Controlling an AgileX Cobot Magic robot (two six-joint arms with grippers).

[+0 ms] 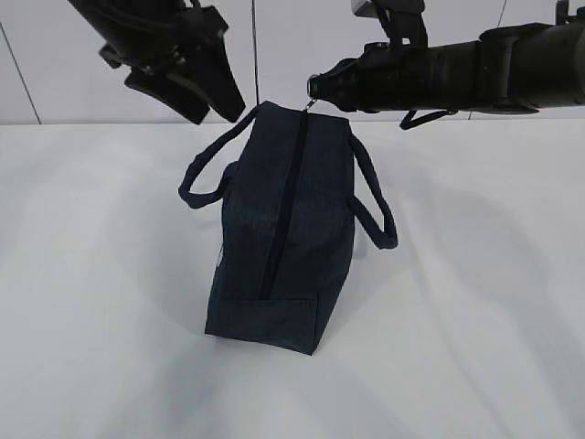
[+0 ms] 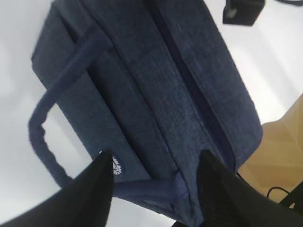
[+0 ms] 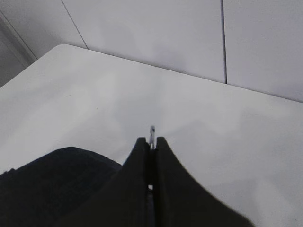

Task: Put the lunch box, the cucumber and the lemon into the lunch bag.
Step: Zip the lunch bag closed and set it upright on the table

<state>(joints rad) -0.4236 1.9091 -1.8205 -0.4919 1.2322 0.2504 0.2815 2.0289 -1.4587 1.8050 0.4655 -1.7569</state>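
Observation:
The dark navy lunch bag [image 1: 274,229] stands on the white table with its black top zipper [image 1: 285,201] running away from me; the zipper looks closed. My right gripper [image 1: 315,91] is shut on the metal ring pull [image 1: 313,102] at the bag's far end; the pull's tip pokes out between the fingertips in the right wrist view [image 3: 152,130]. My left gripper [image 1: 224,105] is open and empty, hovering over the bag's far left corner [image 2: 156,158]. The bag fills the left wrist view [image 2: 156,85]. The lunch box, cucumber and lemon are out of view.
The bag's two looped handles hang out to the left [image 1: 196,178] and right [image 1: 375,206]. A small white round logo [image 2: 117,166] sits on its side. White table [image 1: 475,302] surrounds the bag, a white wall panel [image 1: 274,46] behind. Wooden floor [image 2: 279,151] shows past the table edge.

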